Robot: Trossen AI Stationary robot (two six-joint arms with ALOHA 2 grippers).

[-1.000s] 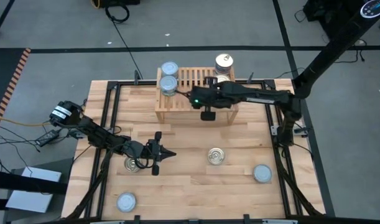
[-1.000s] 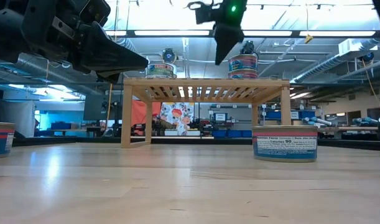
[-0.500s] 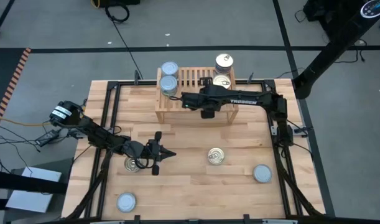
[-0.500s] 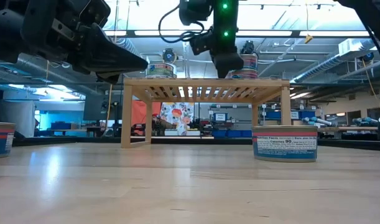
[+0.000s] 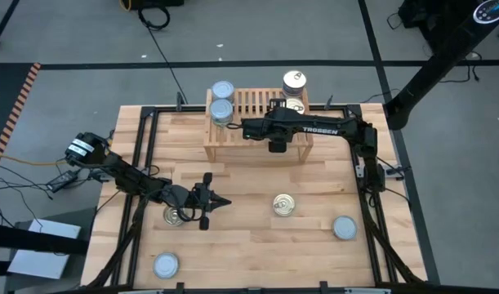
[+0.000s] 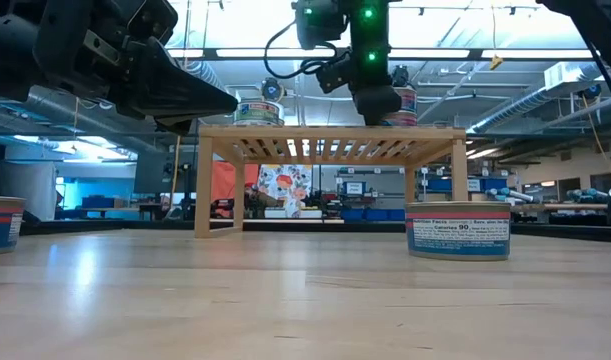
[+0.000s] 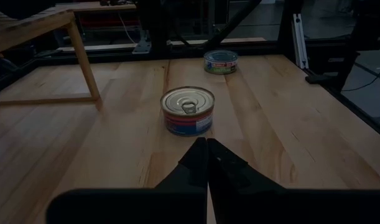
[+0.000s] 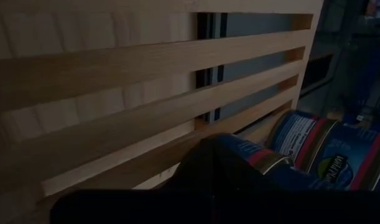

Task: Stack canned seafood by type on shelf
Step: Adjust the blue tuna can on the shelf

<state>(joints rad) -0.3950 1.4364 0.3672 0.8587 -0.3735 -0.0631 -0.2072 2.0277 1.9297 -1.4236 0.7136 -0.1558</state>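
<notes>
The canned seafood was partly sorted. Four tins were at the shelf (image 5: 257,122): two silver-lidded tins (image 5: 221,110) at one end, well clear of the right jaws (image 5: 247,129), and two gold-lidded tins (image 5: 294,104) at the other end, just beside the right arm. In each pair, from above, one tin seemed to sit on the slats and the other at or past the far edge; whether that one was stacked or stood behind the shelf, I could not tell.

Four tins were left on the worktop (image 5: 249,253). A gold-lidded tin (image 5: 175,216) lay just behind the left jaws (image 5: 223,203), beside that arm's wrist. A second gold-lidded tin (image 5: 284,204) lay straight ahead of the left jaws, near them. A silver-lidded tin (image 5: 344,228) lay farther on, well apart, and another silver-lidded tin (image 5: 166,265) lay well behind them near the front edge. By my judgement the job was about half done.

Both pairs of jaws were together and held nothing. The right jaws hovered low over the slats right by the gold-lidded tins; the left hung above the worktop.

The worktop was pale wooden planking in a dark metal frame. Beyond it were grey floor, black cables and, at table level, a workshop with ceiling lights and ducts.
</notes>
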